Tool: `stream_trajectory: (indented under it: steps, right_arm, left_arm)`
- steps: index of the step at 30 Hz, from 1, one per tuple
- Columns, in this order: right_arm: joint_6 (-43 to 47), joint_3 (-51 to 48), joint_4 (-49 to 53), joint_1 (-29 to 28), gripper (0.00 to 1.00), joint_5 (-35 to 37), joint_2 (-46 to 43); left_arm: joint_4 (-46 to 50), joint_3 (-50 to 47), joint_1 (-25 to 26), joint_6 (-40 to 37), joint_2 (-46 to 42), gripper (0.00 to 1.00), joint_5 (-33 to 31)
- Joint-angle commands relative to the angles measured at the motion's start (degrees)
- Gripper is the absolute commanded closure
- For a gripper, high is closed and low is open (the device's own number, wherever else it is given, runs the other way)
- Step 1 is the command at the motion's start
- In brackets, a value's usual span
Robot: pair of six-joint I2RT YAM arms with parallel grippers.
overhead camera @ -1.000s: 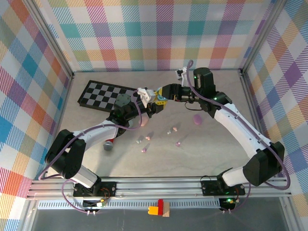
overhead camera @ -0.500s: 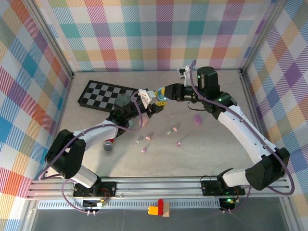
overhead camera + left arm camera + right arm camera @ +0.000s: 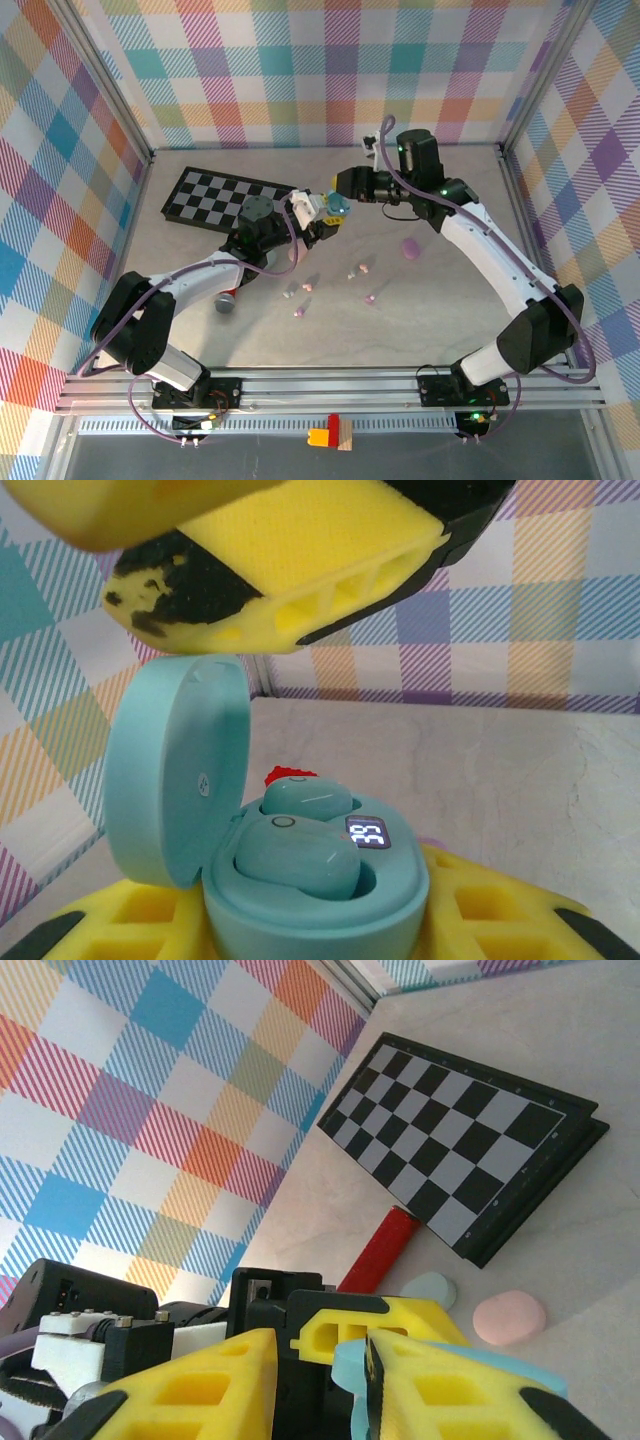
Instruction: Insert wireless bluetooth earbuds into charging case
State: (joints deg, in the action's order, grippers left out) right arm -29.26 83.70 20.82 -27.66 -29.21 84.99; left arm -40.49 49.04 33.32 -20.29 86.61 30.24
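A teal charging case [image 3: 315,895] stands open with its lid [image 3: 175,770] swung up to the left. Two teal earbuds [image 3: 295,855] lie in its wells beside a lit display. My left gripper [image 3: 310,925] is shut on the case's base and holds it above the table [image 3: 330,207]. My right gripper [image 3: 320,1390] hovers right at the case, jaws a little apart, and the lid's edge [image 3: 350,1375] lies against one finger. One of its yellow fingers [image 3: 280,570] hangs just over the lid. Several loose pastel earbuds [image 3: 356,270] lie scattered on the table in front.
A folded chessboard [image 3: 215,198] lies at the back left. A purple case [image 3: 409,249] rests to the right, a pink case [image 3: 510,1317] and a teal pebble [image 3: 430,1290] under the grippers. A red cylinder [image 3: 378,1250] lies by the board. Plaid walls enclose the table.
My right gripper has shifted slightly back and left over the held case, and its jaws have narrowed. The left arm has held the case nearly still.
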Motion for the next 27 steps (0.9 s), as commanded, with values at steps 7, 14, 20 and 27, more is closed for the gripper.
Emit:
stream_trajectory:
  steps: [7, 14, 20, 27]
  right_arm:
    - [1.1, -2.9, 4.6, 0.3, 0.70, 1.7, -3.6]
    - [-4.5, -8.4, -0.6, 2.8, 0.52, -1.8, -8.6]
    - [-22.3, -17.7, -20.1, 9.0, 0.32, -18.0, -8.3]
    - [-34.1, -21.0, -36.2, 9.0, 0.32, -25.6, -3.8]
  left_arm:
    - [-5.8, -0.3, 0.8, 2.7, -1.3, 0.62, -2.6]
    - [-9.0, -0.6, 0.8, 5.6, -0.8, 0.61, -3.3]
    - [-10.2, 0.2, 0.7, 8.9, -0.8, 0.62, -2.6]
    - [-10.9, 1.1, 1.1, 10.3, -0.2, 0.62, -0.1]
